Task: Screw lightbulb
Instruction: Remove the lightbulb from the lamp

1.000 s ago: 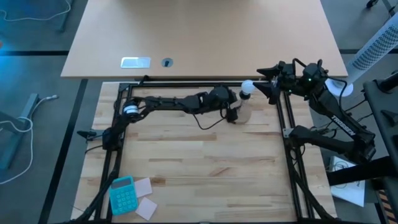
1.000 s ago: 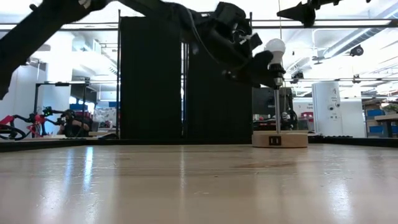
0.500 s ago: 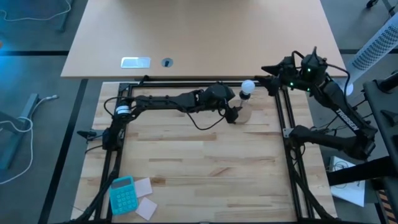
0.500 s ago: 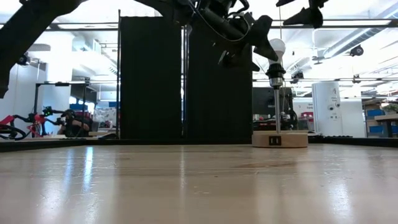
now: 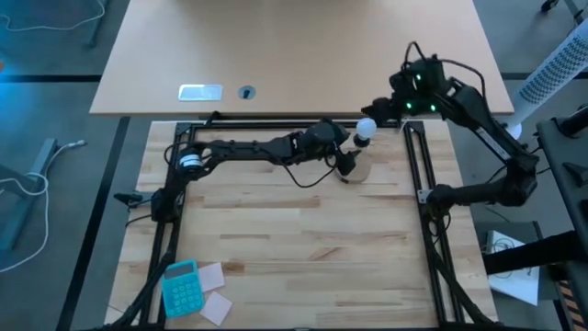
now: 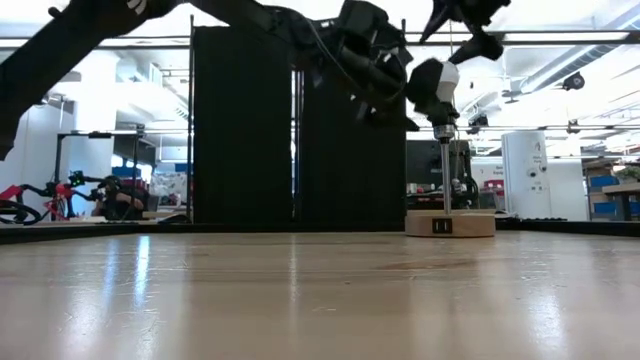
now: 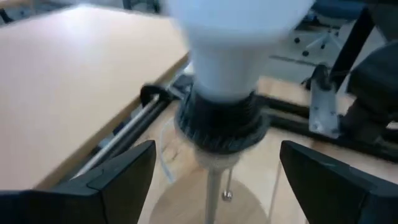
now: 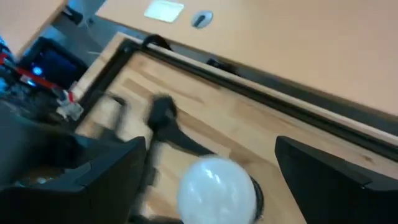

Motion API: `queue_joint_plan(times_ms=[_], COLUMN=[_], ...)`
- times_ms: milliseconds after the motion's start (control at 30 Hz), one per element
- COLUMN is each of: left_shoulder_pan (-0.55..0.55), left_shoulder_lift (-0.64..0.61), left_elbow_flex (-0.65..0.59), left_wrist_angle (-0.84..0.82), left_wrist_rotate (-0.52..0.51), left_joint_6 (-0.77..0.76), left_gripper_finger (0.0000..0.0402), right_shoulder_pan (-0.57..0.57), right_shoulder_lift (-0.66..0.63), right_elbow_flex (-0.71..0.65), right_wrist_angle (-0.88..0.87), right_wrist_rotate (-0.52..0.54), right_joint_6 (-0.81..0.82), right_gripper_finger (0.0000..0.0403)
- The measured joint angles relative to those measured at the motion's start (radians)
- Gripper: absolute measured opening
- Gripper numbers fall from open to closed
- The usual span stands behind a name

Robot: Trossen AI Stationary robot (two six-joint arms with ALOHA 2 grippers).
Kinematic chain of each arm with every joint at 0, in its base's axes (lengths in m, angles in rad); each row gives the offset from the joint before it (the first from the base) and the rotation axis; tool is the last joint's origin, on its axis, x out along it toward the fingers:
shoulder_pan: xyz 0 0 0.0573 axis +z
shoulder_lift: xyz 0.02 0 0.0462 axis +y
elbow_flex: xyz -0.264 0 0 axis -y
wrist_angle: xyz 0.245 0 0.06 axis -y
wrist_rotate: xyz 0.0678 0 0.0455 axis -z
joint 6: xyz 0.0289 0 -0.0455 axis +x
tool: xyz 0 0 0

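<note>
The white lightbulb [image 5: 366,128] sits upright in the black socket [image 7: 221,121] on a thin post above the round wooden disc [image 6: 450,223], at the table's far right. My left gripper [image 5: 347,152] is open, with one finger on either side of the socket and post and touching neither. My right gripper [image 5: 378,112] is open, high, and just beyond the bulb on its far right. Its two fingers stand wide on either side of the bulb [image 8: 216,190], clear of it. In the low view the left gripper partly covers the bulb [image 6: 440,80].
A black rail frame [image 5: 418,175] borders the work area close beside the stand. A teal calculator [image 5: 180,285] and pale paper notes [image 5: 214,299] lie at the near left. A second tan table [image 5: 303,55] with a silver plate [image 5: 200,91] lies beyond the far edge.
My right gripper has turned and come down a little beside the bulb, and now looks down on it. My left gripper has stayed open around the socket, shifting only a little.
</note>
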Motion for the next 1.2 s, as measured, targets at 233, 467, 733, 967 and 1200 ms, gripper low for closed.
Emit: queue_joint_plan(times_ms=[233, 467, 733, 967, 1200], left_shoulder_pan=[0.016, 0.023, 0.028, 0.028, 0.042], left_shoulder_lift=[0.030, 0.061, 0.102, 0.113, 0.126], left_elbow_flex=[-0.002, -0.003, -0.002, -0.001, 0.000], left_wrist_angle=[0.063, 0.121, 0.209, 0.220, 0.272], left_wrist_rotate=[0.030, 0.050, 0.049, 0.047, 0.050], left_joint_6=[0.031, 0.020, 0.001, -0.001, -0.002], left_gripper_finger=[0.0334, 0.0334, 0.0334, 0.0334, 0.0333], right_shoulder_pan=[0.017, 0.080, 0.118, 0.118, 0.124], right_shoulder_lift=[0.143, 0.207, 0.284, 0.321, 0.350], right_elbow_flex=[0.151, 0.214, 0.285, 0.288, 0.288], right_wrist_angle=[-0.237, -0.288, -0.438, -0.461, -0.467], right_wrist_rotate=[0.047, 0.050, 0.173, 0.155, 0.138], right_joint_6=[-0.061, -0.155, -0.230, -0.155, -0.104], right_gripper_finger=[0.0353, 0.0353, 0.0353, 0.0353, 0.0353])
